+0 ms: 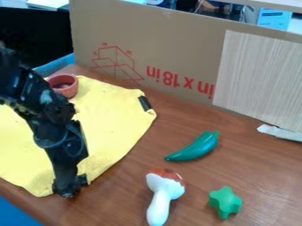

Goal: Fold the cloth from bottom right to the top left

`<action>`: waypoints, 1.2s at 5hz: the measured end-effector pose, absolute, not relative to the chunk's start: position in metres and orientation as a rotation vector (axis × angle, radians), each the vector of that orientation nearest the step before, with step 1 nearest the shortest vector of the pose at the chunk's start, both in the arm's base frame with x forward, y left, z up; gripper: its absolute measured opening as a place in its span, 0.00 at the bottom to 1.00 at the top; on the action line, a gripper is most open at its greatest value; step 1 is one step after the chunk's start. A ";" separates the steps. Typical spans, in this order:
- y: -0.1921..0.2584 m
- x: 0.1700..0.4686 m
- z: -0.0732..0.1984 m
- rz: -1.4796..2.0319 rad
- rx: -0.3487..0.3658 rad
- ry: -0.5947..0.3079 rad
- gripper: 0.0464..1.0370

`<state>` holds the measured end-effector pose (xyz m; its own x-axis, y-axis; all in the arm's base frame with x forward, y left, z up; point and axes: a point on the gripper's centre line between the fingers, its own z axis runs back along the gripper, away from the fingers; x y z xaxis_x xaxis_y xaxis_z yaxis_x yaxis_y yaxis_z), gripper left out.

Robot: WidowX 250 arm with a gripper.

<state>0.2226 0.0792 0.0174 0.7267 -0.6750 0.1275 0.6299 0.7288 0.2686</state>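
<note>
Your gripper (69, 189) points down at the near edge of the yellow cloth (109, 128), just beside its lower corner; you cannot tell from here whether it is spread or pressed together, or whether it pinches the fabric. Take its tip as the centre of your dial: the cloth lies spread mostly from nine round to one o'clock, partly behind your arm (56, 119), which slants in from eleven. Out at one o'clock, near the cloth's right-hand corner, there is a short dark strip (144, 103). Up at twelve, by the far edge, you have a small reddish bowl (63, 84). On the brown wooden table (126, 190), well apart from the cloth, a white mushroom-shaped toy with a red-brown cap (165, 190) lies at three, and beyond it a green star-shaped piece (225, 202). Your green toy pepper (194, 148) is at two. Farther out, a cardboard panel (159, 44) with red print stands at one, and a pale wood-grain sheet (256, 79) covers part of it at two.
</note>
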 end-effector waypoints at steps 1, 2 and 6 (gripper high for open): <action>0.081 0.225 0.017 -0.714 0.231 -0.232 0.81; 0.082 0.227 0.016 -0.698 0.233 -0.238 0.51; 0.097 0.241 0.070 -0.591 0.099 -0.322 0.02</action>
